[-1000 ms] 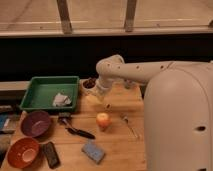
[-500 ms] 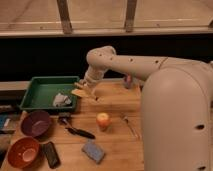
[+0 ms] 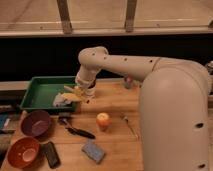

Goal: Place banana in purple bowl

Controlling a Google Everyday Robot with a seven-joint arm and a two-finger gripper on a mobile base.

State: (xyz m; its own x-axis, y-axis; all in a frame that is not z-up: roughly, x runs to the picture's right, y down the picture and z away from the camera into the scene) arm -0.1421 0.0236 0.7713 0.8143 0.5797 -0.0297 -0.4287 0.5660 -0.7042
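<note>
While above green tray point(image 3: 44, 80), gripper point(image 3: 80, 93) with banana point(image 3: 72, 96).

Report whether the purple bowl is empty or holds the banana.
Empty: the purple bowl shows a bare inside; the gripper holds the banana at the green tray.

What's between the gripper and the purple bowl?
Camera view: the gripper, holding the banana, hangs over the green tray; the tray's front corner with a white crumpled item lies before the purple bowl.
</note>
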